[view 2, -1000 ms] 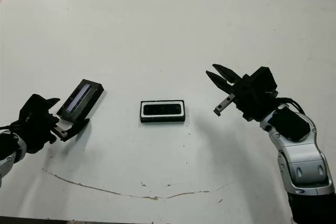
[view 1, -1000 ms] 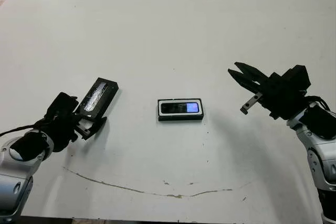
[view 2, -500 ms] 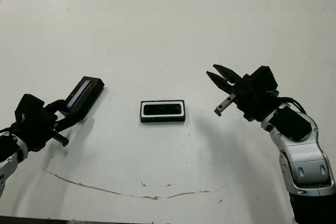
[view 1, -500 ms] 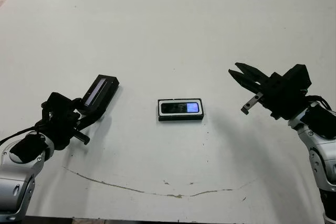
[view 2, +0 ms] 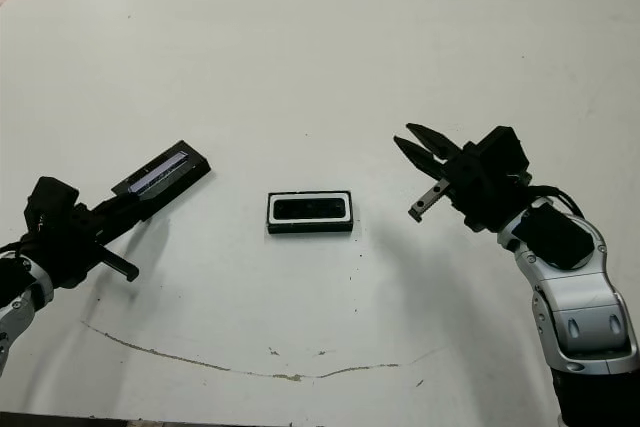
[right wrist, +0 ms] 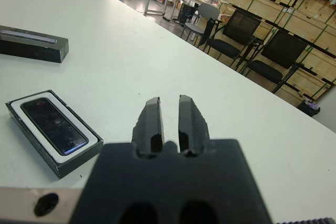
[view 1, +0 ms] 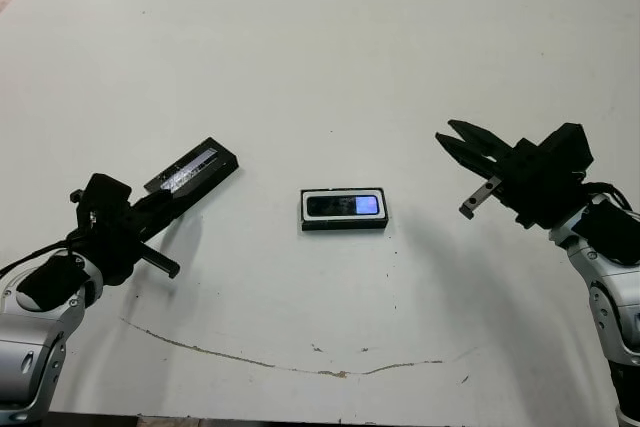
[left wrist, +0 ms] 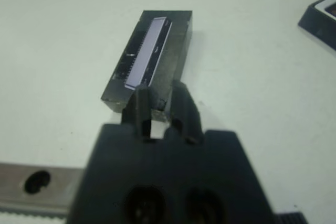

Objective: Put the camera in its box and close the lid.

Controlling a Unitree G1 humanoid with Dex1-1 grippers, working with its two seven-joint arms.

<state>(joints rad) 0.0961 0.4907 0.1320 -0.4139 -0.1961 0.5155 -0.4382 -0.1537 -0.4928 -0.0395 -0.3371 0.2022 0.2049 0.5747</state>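
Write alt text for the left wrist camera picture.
The left claw is shut at the near end of a black lid with a pale strip, lying on a white table. A corner of the box shows at the edge.

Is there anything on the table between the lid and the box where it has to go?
Nothing visible. Only bare white table lies between the lid, with the left claw shut at its near end, and the box, which has the camera inside.
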